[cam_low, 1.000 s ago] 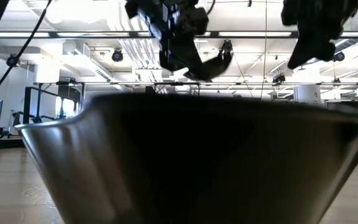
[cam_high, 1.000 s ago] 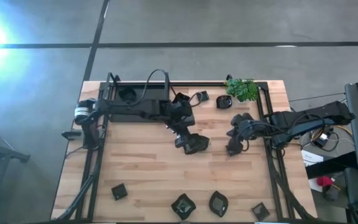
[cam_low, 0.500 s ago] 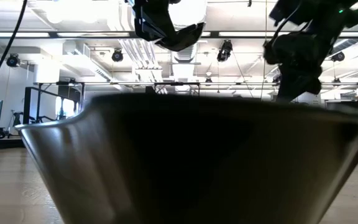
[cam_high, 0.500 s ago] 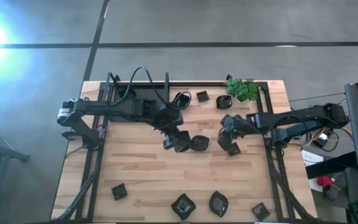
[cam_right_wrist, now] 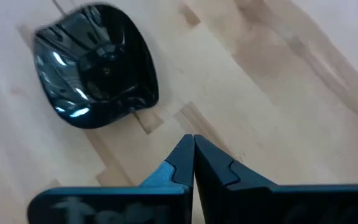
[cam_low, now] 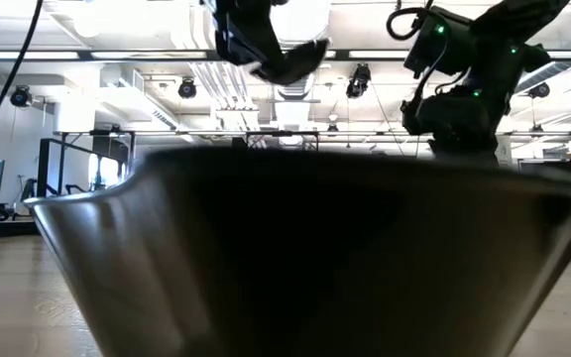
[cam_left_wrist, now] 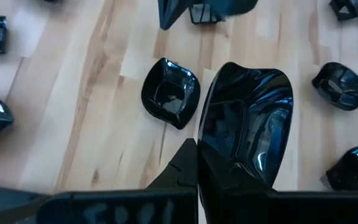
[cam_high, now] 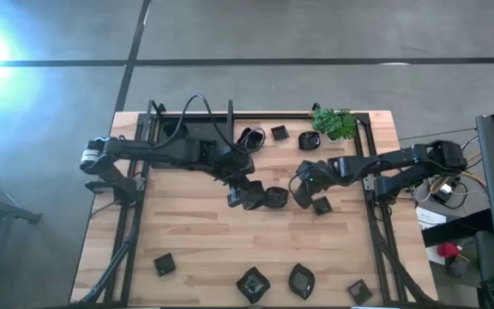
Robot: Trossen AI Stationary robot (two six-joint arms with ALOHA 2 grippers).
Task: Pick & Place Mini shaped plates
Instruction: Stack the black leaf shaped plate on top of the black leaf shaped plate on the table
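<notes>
Left end effector (cam_left_wrist: 197, 163) is seen clamped on the rim of a glossy black dish (cam_left_wrist: 247, 124), held above the middle of the desk (cam_high: 204, 232). Right end effector (cam_right_wrist: 193, 155) is closed on nothing, its tips pressed together over bare wood, with a rounded dish (cam_right_wrist: 95, 65) lying just beside them. Near the desk's front edge, four more dishes (cam_high: 252, 282) are spread in a row. Farther back, a green plant (cam_high: 334, 123) is seen.

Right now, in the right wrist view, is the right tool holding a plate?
No. The right tool has its fingers shut on nothing, and the glossy black plate lies apart from it on the wooden table.
</notes>
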